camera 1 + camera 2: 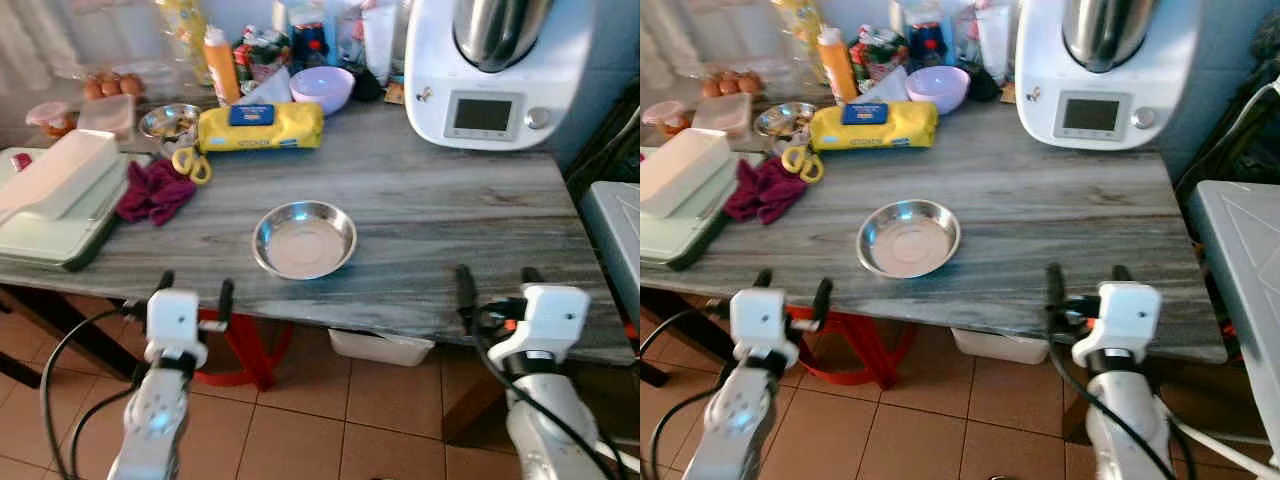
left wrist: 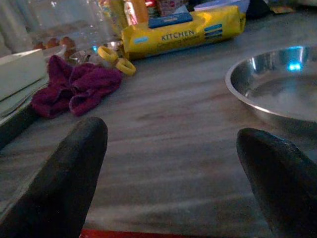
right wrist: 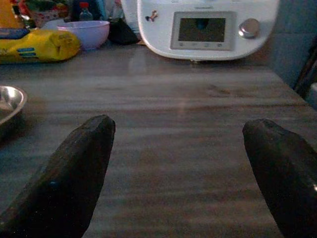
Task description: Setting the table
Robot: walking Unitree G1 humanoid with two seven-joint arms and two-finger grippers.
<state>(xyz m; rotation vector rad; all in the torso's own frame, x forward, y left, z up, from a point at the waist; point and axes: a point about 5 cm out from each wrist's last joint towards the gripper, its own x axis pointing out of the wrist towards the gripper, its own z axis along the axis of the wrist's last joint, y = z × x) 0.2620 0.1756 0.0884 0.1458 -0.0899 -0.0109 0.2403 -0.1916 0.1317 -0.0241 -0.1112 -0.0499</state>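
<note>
Item: steel bowl [image 1: 304, 239], empty, near the worktop [image 1: 450, 210] front edge; I hold left hand [image 1: 194, 287] and right hand [image 1: 493, 281] open at that edge, bowl ahead between them, nearer my left.

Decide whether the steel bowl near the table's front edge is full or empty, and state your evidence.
Empty. The steel bowl sits upright on the table, and its bare shiny bottom shows in both eye views; nothing lies in it.

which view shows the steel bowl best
The left eye view: the whole steel bowl sits unobstructed mid-table. The right eye view shows it whole too. The left wrist view catches part of it, the right wrist view just an edge.
</note>
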